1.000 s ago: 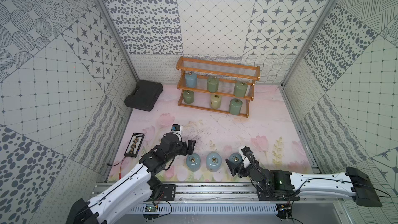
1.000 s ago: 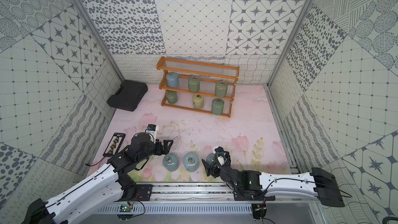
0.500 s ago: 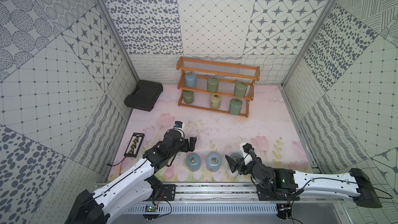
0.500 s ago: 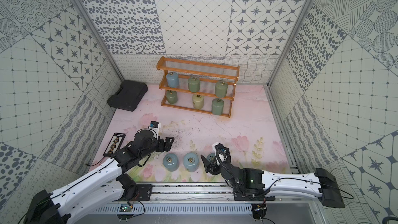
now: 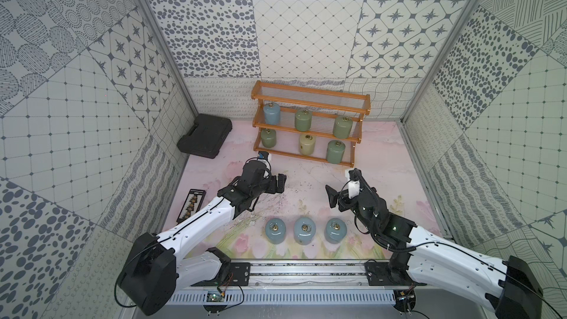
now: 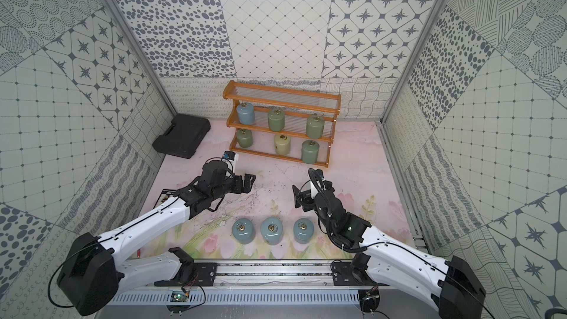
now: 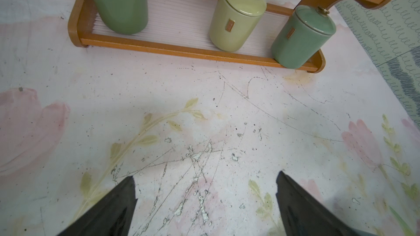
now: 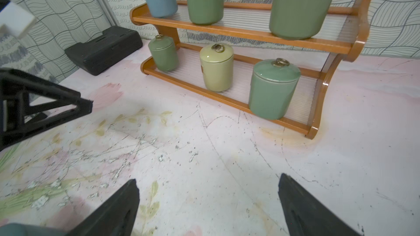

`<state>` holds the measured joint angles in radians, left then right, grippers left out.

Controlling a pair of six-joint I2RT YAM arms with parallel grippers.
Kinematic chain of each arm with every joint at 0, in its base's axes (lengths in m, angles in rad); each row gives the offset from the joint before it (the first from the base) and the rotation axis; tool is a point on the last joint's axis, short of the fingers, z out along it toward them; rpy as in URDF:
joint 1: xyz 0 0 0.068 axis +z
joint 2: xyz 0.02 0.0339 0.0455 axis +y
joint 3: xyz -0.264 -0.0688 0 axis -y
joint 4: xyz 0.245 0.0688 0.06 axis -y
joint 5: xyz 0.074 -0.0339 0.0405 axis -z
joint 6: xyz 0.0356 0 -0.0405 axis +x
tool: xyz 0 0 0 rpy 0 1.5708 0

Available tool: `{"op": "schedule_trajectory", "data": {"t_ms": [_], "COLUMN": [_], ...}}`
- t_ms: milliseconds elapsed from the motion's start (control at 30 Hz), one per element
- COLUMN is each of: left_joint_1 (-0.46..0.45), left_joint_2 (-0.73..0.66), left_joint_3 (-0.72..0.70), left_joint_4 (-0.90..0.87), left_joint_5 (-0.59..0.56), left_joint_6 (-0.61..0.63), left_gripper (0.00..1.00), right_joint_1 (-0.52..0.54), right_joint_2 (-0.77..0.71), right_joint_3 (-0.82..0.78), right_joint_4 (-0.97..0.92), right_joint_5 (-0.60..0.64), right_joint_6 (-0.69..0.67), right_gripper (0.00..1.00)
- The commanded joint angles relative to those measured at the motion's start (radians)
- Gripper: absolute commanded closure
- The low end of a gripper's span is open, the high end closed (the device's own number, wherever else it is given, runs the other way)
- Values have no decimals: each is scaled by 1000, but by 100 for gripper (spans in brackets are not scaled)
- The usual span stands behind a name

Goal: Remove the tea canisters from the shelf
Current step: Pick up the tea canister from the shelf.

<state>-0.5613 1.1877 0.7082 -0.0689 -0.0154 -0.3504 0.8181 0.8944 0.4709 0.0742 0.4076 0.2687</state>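
Note:
The wooden shelf (image 5: 349,139) (image 6: 329,141) stands at the back with several tea canisters on it: blue (image 5: 271,114), green (image 5: 303,120) and green (image 5: 342,126) on the middle tier; green (image 5: 268,137), cream (image 5: 306,144) (image 7: 236,17) and green (image 5: 335,151) (image 8: 271,89) on the lowest. Three blue canisters (image 5: 305,231) (image 6: 271,231) stand in a row on the mat near the front. My left gripper (image 5: 280,183) (image 7: 206,175) is open over bare mat, short of the shelf's left end. My right gripper (image 5: 333,199) (image 8: 208,178) is open and empty, between the row and the shelf.
A black plastic case (image 5: 205,139) (image 8: 102,46) lies at the back left beside the shelf. A small black tray of brass pieces (image 5: 190,207) sits by the left wall. Patterned walls close in three sides. The left arm's finger (image 8: 56,105) shows in the right wrist view.
Both grippers have moved away from the row of blue canisters toward the shelf. The right one left the rightmost blue canister's side. Both stayed open.

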Motion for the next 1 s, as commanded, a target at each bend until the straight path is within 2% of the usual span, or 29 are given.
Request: {"op": "schedule_trajectory", "data": {"t_ms": [0, 167, 400, 633, 967], "left_joint_1": [9, 9, 9, 8, 8], "left_joint_2": [61, 96, 110, 108, 69], "left_joint_3": [25, 0, -50, -90, -113], "left_joint_4": [123, 191, 268, 306, 285], "left_joint_5": [77, 125, 184, 229, 238], "left_joint_6": [37, 2, -38, -70, -71], "left_gripper": [0, 0, 0, 0, 0], "right_joint_1": [-129, -291, -423, -484, -507], "right_joint_2": [90, 237, 425, 564, 685], "right_joint_3": [103, 220, 372, 492, 582], "right_joint_4": [57, 104, 171, 221, 300], "right_joint_5": [-170, -267, -374, -394, -367], "right_joint_6": [-64, -108, -178, -214, -252], "right_gripper": [1, 0, 1, 0, 0]}}
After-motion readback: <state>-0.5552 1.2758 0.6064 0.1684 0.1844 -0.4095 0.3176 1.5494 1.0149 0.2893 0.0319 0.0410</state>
